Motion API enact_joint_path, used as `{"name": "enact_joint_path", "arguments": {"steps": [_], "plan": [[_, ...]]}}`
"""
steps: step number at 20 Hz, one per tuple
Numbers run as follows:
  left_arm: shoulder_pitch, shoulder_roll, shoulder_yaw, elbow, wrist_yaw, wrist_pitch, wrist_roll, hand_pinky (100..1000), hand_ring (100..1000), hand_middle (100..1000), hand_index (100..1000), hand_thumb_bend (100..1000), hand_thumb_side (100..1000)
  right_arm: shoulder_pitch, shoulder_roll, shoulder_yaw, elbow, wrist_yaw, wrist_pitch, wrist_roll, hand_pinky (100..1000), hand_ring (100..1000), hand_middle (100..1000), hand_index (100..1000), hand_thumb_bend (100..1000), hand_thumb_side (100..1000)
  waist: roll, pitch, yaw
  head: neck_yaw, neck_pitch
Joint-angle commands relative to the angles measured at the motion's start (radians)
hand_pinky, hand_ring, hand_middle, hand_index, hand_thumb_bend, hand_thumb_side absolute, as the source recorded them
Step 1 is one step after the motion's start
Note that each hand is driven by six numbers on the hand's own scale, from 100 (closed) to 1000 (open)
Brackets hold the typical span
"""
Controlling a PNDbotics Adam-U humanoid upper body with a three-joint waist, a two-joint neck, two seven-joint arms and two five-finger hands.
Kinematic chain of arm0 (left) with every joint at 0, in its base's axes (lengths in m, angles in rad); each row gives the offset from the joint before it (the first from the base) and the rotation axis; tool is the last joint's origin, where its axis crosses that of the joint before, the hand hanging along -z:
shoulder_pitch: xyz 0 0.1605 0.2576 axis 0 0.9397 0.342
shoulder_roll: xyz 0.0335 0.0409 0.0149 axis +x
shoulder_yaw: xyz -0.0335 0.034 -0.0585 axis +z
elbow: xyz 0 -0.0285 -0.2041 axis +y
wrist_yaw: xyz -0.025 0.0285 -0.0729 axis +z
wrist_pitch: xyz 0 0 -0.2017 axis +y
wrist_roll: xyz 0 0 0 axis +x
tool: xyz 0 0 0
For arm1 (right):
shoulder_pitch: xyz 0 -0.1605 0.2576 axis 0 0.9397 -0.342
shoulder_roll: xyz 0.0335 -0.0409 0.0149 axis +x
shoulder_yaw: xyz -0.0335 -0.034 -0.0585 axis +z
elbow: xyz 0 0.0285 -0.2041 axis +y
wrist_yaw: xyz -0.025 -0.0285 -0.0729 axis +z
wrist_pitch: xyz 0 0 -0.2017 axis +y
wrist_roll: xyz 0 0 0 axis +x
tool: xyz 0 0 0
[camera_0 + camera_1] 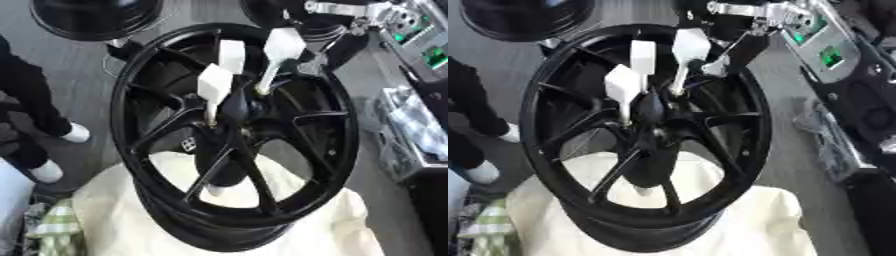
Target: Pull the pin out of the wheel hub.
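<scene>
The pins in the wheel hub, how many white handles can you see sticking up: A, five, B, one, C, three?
C: three white-handled pins stand up from the hub of the black wheel, the rightmost one by the right hand.

Even, soft indoor light, moderately bright. Both views are blurry throughout. The black wheel (236, 135) shows faint sheen; white pins (215, 85) appear washed out.
</scene>
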Motion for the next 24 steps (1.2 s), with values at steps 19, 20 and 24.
{"name": "enact_joint_path", "arguments": {"steps": [19, 20, 24], "plan": [[0.001, 0.016, 0.04, -0.022, 0.004, -0.012, 0.037, 724, 704, 631, 820, 247, 967, 0.717, -0.266, -0.534, -0.216, -0.261, 0.065, -0.439, 652, 609, 513, 594, 100, 145, 0.035, -0.008, -0.1, 0.106, -0.001], [0.0, 0.015, 0.041, -0.023, 0.005, -0.013, 0.038, 724, 704, 631, 821, 246, 967, 0.765, -0.236, -0.551, -0.232, -0.231, 0.059, -0.455, 662, 629, 536, 618, 100, 154, 0.038, -0.006, -0.103, 0.108, -0.001], [-0.006, 0.011, 0.043, -0.025, 0.006, -0.015, 0.041, 724, 704, 631, 821, 242, 961, 0.896, -0.107, -0.601, -0.291, -0.09, 0.042, -0.489, 772, 817, 745, 808, 294, 228, 0.048, 0.001, -0.106, 0.11, -0.001]]}}
